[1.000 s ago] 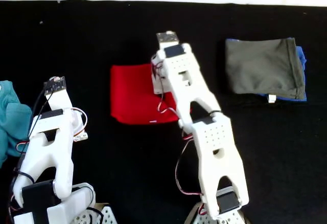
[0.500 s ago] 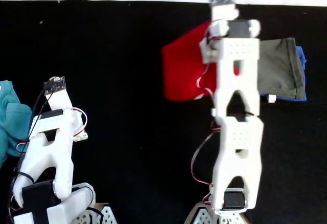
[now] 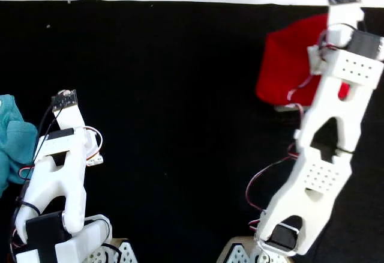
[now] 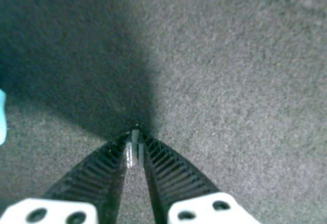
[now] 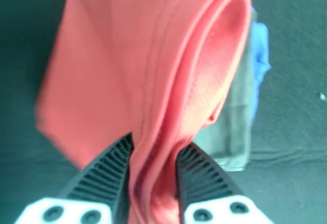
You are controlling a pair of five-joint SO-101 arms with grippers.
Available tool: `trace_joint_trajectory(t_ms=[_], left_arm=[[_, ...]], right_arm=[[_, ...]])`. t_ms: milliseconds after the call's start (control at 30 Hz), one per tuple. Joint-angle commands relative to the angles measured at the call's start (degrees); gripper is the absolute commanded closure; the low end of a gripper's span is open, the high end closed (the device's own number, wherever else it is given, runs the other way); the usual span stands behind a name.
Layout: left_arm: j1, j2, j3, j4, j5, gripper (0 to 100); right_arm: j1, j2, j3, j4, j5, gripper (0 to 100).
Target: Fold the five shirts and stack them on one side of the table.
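Your right claw [image 5: 153, 144], clamped on the red shirt [image 3: 287, 71], has swung it from the middle over the grey shirt [image 5: 239, 127]. Stacking's basically next; your left claw [image 4: 135, 138] sits pinched, empty.

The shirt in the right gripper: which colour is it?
Red folded shirt; right wrist view shows it best.

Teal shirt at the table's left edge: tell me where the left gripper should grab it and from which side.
Probably take the teal shirt by its bunched edge facing the left arm, coming from the table's middle. It lies crumpled, with raised folds to pinch; the rest runs off frame. The left gripper is shut, so open it first.
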Motion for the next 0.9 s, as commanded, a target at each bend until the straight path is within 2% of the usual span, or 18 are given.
trace_joint_trajectory(t_ms=[0, 133, 267, 467, 667, 867], left_arm=[[0.3, 0.5, 0.0, -1.8, 0.6, 99], [0.3, 0.5, 0.0, -1.8, 0.6, 99], [0.3, 0.6, 0.0, -1.8, 0.6, 99], [0.3, 0.6, 0.1, -1.8, 0.6, 99], [0.3, 0.6, 0.1, -2.0, 0.6, 99], [0.3, 0.6, 0.1, -2.1, 0.6, 99]], right_arm=[[3.8, -2.7, 10.5, -13.8, 4.0, 99.3], [4.5, 3.0, 11.1, -21.1, 6.2, 99.3], [5.1, 9.5, 4.2, -22.0, 6.3, 98.1], [5.0, 14.4, -9.8, -15.2, 5.2, 77.2], [4.4, 14.3, -23.7, -14.5, -4.7, 76.5], [3.3, 14.2, -28.4, -9.7, -6.2, 77.4]])
